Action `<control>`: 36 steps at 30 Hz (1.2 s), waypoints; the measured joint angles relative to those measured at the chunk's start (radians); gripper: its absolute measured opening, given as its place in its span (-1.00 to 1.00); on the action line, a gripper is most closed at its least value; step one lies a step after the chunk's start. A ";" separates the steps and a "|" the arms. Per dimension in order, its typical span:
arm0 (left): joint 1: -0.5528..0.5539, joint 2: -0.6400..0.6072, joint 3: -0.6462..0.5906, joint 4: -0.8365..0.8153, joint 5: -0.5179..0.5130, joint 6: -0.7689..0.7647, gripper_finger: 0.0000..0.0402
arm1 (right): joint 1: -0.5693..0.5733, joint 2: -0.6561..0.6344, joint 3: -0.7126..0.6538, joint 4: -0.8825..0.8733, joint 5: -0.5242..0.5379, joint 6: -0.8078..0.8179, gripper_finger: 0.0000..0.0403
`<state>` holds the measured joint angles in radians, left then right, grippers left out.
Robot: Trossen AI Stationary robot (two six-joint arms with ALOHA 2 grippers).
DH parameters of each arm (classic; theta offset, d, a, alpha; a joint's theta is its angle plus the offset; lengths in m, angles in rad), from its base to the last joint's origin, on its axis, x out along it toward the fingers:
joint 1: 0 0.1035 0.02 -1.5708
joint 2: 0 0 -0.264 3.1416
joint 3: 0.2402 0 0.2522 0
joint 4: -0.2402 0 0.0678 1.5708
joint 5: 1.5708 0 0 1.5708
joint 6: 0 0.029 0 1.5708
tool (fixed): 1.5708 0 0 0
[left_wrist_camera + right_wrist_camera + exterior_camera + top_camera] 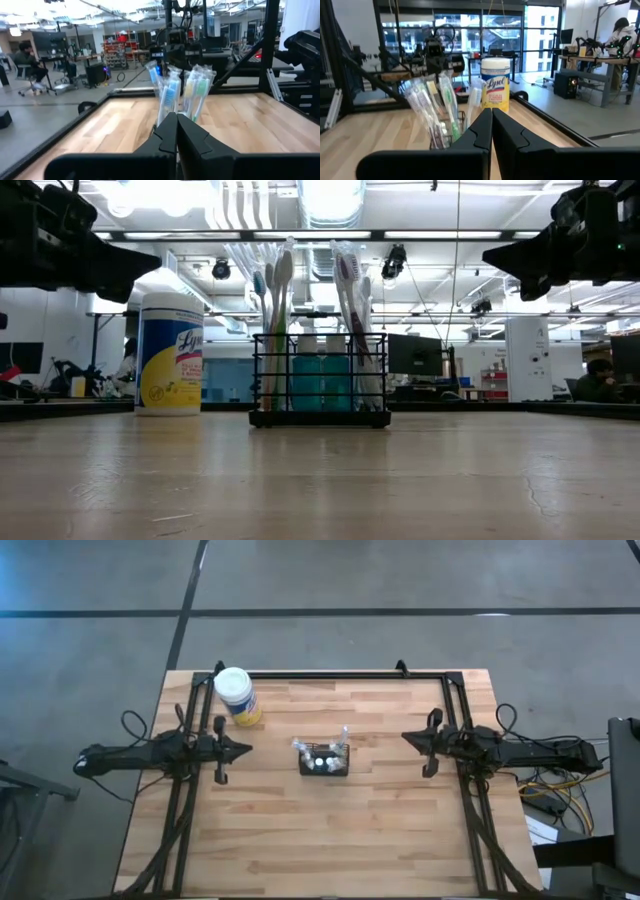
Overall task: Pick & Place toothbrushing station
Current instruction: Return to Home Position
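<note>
The toothbrushing station is a small black wire-mesh caddy (325,762) standing on its base at the middle of the wooden table (400,830). It holds several wrapped toothbrushes (280,290) upright, which also show in the left wrist view (170,90) and the right wrist view (432,107). My left gripper (246,749) is shut and empty, left of the caddy and above the table. My right gripper (406,737) is shut and empty, right of the caddy and above the table.
A yellow jar with a white lid (238,697) stands at the far left, behind my left gripper; it also shows in the low view (170,355). A black frame rail (330,674) runs along the table's far edge and both sides. Bare wood lies near the front edge.
</note>
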<state>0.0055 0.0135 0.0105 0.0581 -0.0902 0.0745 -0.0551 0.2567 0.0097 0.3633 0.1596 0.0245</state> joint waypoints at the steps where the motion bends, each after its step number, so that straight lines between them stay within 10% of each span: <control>1: 0.000 0.002 0.000 -0.008 0.000 -0.009 -0.96 | 0.000 0.000 0.000 0.006 0.000 0.006 -0.96; 36: 0.000 0.003 0.000 -0.018 0.000 -0.016 -0.95 | 0.000 0.001 0.000 -0.010 0.000 0.009 -0.96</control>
<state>0.0055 0.0170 0.0105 0.0406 -0.0902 0.0589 -0.0551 0.2573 0.0101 0.3531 0.1596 0.0338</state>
